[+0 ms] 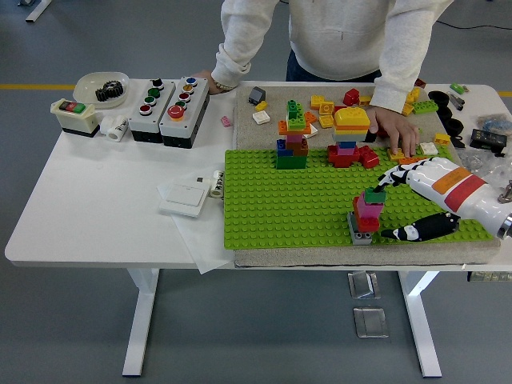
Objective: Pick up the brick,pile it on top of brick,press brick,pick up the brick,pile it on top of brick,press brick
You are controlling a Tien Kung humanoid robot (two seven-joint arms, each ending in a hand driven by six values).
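On the tabletop (96, 208), a white bowl (90, 82) holds a dark gear (109, 90). The right hand (400, 204) spreads wide around the small brick stack (367, 210) on the green baseplate (280, 200), fingertips just beside it, gripping nothing. A person's hand (394, 130) rests among loose bricks.

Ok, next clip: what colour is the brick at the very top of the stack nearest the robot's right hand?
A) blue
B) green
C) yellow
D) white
B: the small stack beside the right hand is capped by a green brick, over pink and red bricks on a grey base.
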